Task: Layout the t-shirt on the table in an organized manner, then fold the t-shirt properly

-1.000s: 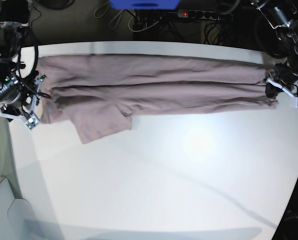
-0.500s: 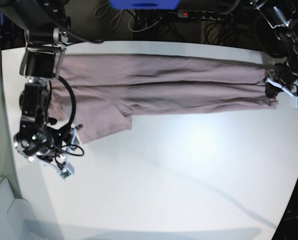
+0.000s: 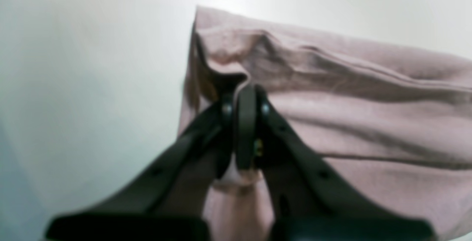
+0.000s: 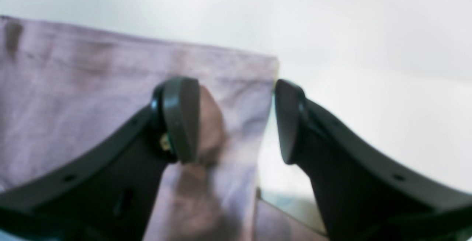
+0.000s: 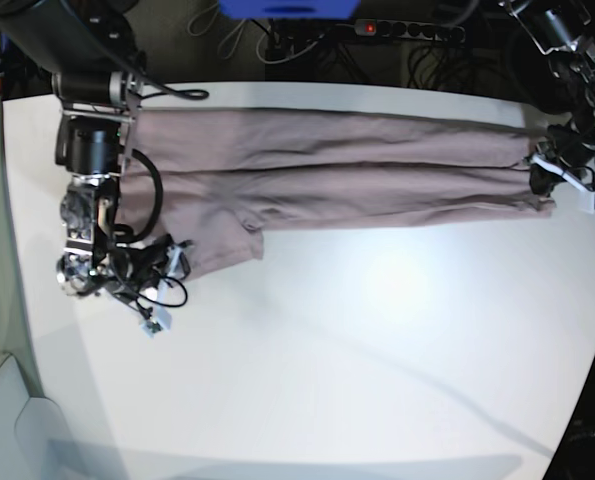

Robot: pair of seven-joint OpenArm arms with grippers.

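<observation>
Right wrist view: right gripper [image 4: 236,121] jaws apart astride t-shirt [image 4: 92,86] sleeve edge; left gripper [image 3: 241,123] clamped on far hem

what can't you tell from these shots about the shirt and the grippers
- Base view: the right gripper hides the shirt corner beneath it; its jaws are too small to read.
- Right wrist view: blurred; whether the open fingers touch the cloth is unclear.
- Left wrist view: blurred; the left gripper is shut on the shirt's edge, layers pinched unclear.
- Base view: left gripper too small for detail.
</observation>
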